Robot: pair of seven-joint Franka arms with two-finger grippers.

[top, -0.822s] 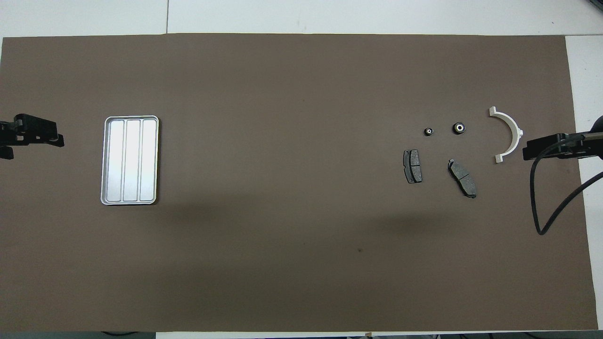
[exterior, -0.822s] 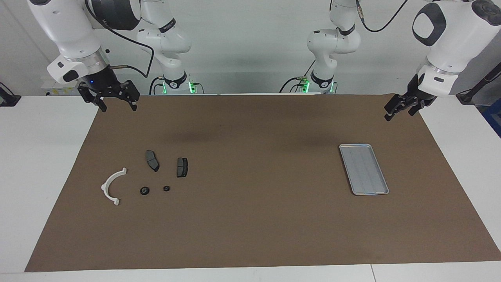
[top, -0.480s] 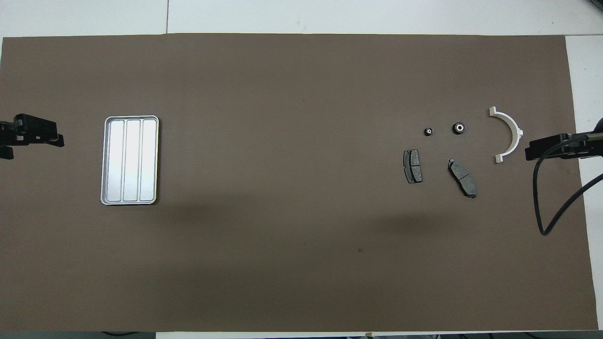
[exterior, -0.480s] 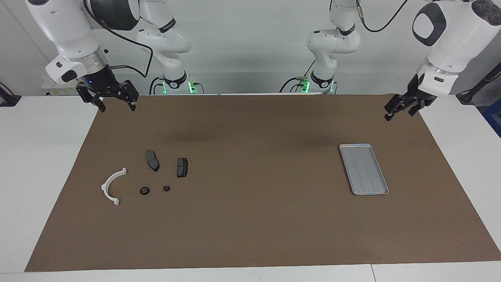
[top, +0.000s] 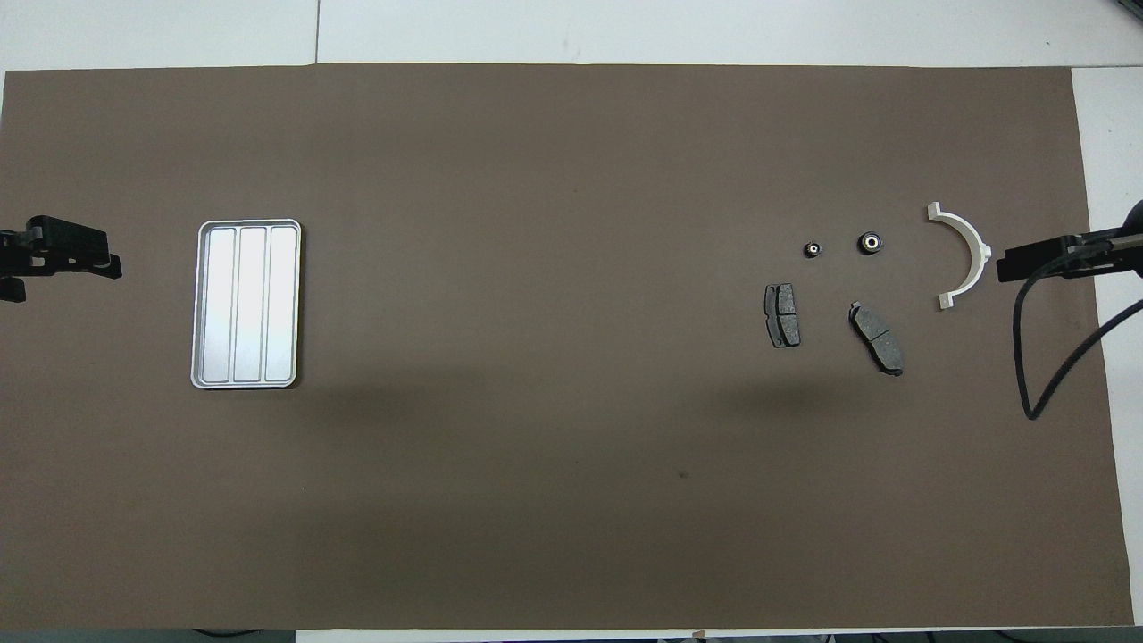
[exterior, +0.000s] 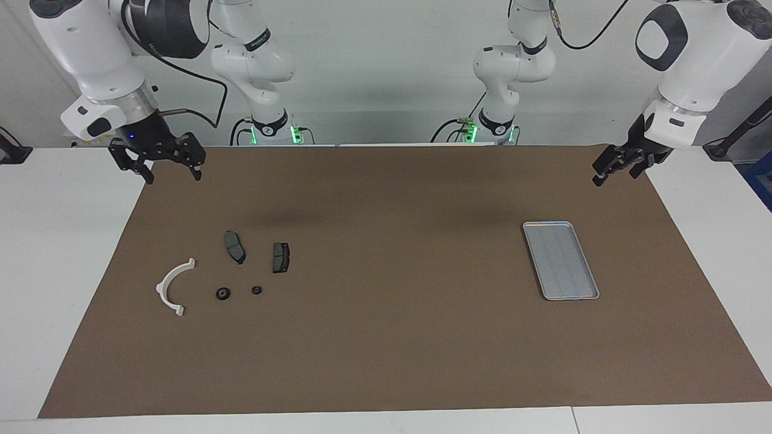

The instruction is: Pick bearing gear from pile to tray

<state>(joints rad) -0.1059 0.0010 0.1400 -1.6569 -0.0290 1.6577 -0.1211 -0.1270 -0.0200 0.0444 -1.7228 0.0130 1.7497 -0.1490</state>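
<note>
The pile lies on the brown mat toward the right arm's end. It holds a white arc (exterior: 170, 286) (top: 969, 259), two dark brake pads (exterior: 234, 247) (exterior: 280, 257), and two small black round pieces with pale centres (top: 870, 242) (top: 812, 249). The larger round piece (exterior: 223, 293) lies beside the arc. The silver ribbed tray (exterior: 546, 224) (top: 248, 221) lies empty toward the left arm's end. My right gripper (exterior: 172, 173) (top: 1009, 266) is open and empty, raised over the mat's edge by the pile. My left gripper (exterior: 614, 176) (top: 98, 266) is open and empty, raised over the mat's edge by the tray.
The brown mat (exterior: 386, 337) covers most of the white table (exterior: 54, 253). A black cable (top: 1027, 357) hangs from the right arm over the mat's end beside the pile.
My right gripper has drifted a little sideways, along the mat's end. The left arm, the pile and the tray have not moved.
</note>
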